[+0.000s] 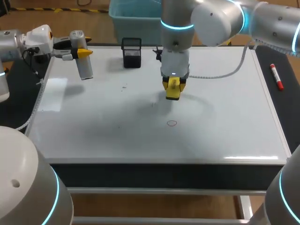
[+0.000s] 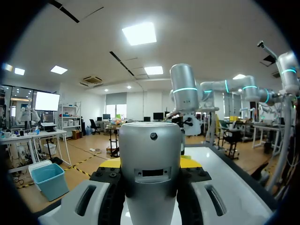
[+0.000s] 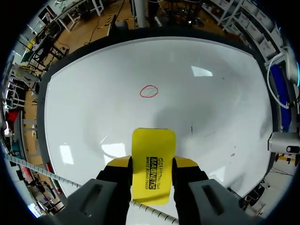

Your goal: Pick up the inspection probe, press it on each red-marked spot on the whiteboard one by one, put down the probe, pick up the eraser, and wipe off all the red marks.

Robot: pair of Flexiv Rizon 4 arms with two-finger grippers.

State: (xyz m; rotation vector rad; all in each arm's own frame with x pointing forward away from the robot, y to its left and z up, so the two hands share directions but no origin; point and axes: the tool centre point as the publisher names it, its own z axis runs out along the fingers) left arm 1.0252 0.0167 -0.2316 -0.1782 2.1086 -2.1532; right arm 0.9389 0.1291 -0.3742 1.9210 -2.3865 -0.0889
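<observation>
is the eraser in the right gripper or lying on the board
In the gripper: the eraser sits clamped between the right gripper's two fingers.

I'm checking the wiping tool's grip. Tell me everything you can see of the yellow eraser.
The eraser is a flat yellow block with rounded corners and black print on its face. It is clamped between the fingers of the right gripper, sticking out ahead of them over the whiteboard. A red circle mark lies ahead of it, apart. It does not touch the board.
</observation>
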